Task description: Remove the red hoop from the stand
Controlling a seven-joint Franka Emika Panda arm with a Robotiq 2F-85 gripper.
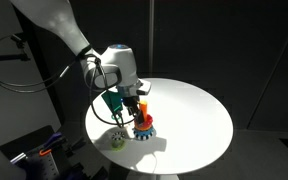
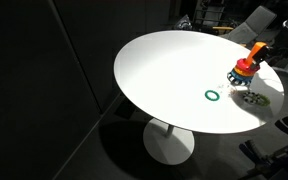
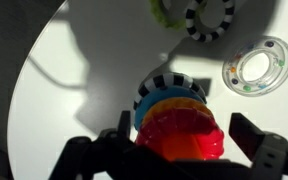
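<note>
The red hoop [image 3: 180, 138] sits on the stand [image 3: 162, 90], above its orange part, blue layer and black-and-white toothed rim. In the wrist view my gripper [image 3: 182, 126] is open with one dark finger on each side of the red hoop; the left finger is close against it and the right finger stands a little off. In both exterior views the stand [image 1: 146, 129] [image 2: 243, 76] stands well in from the table's edge with the red hoop [image 1: 144, 115] [image 2: 243, 66] on it. The gripper [image 1: 136, 106] hangs right over it.
A thin green ring [image 2: 213, 96] lies on the round white table [image 2: 174, 70]. A clear ring with coloured beads [image 3: 255, 68] [image 1: 117, 138], a black-and-white striped ring [image 3: 210, 18] and a yellow-green ring [image 3: 163, 10] lie close to the stand. The table edge is not near.
</note>
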